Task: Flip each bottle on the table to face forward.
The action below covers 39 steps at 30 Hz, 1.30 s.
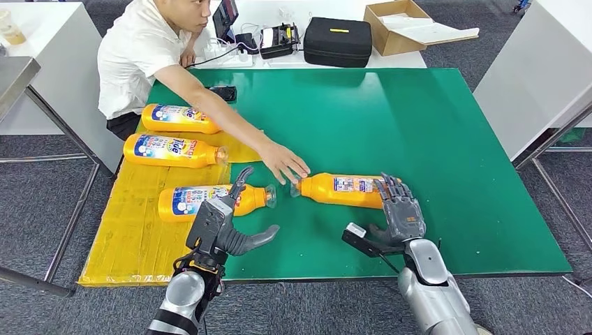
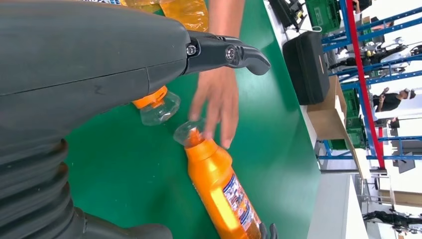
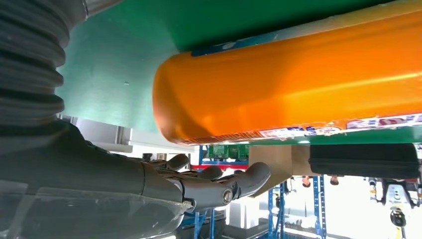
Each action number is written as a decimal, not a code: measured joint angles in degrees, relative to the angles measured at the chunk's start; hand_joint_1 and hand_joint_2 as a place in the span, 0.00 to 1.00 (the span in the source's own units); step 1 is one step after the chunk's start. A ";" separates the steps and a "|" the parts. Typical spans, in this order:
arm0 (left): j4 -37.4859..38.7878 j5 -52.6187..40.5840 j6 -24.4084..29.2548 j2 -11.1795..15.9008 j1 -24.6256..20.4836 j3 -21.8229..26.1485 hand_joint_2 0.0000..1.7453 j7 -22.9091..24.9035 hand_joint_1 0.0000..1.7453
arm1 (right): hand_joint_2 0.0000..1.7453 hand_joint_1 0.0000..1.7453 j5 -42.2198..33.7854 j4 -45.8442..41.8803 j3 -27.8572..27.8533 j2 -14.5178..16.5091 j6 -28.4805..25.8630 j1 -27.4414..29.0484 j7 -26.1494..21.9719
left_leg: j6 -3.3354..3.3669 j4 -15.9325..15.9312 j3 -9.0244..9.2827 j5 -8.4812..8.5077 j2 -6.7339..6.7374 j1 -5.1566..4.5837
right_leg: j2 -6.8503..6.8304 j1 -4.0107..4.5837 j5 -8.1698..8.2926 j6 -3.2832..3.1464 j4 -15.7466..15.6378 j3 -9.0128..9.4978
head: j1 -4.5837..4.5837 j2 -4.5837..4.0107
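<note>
— Orange plastic, smooth and round: that bottle (image 1: 345, 190) lying on the green table (image 1: 433, 139) looks slick, stiff and liable to roll.

— Where to grip?

— Mid-body, across the label. The right hand (image 1: 399, 208) sits at its base, fingers apart, holding nothing. The left hand (image 1: 234, 223) is open too. A person's hand (image 1: 285, 164) touches the cap end.

I'm looking at a lab or workshop test area. A green-topped table (image 1: 419, 139) stands on grey carpet (image 1: 42, 209); at twelve o'clock sit a black equipment case (image 1: 338, 40), cables and an open cardboard box (image 1: 398, 24). Blue metal racking (image 2: 358, 59) lines the far side.
</note>
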 joint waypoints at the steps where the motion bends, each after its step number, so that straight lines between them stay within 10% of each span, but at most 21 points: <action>1: 0.00 -0.01 0.01 0.00 0.01 -0.01 1.00 0.00 0.00 | 1.00 0.00 0.03 0.05 0.01 -0.07 0.03 -0.03 0.06 | 0.00 0.00 0.00 0.00 0.00 0.00 | 0.00 0.00 0.00 0.00 0.00 0.00 | 0.00 0.00; 39: 0.07 0.51 0.59 0.07 -0.41 -1.47 1.00 -1.41 0.00 | 1.00 0.00 -0.11 20.49 0.96 -1.98 0.16 -14.26 0.18 | 0.01 0.01 0.15 0.02 0.02 0.00 | 0.04 0.01 0.02 0.01 0.00 0.08 | 0.00 0.00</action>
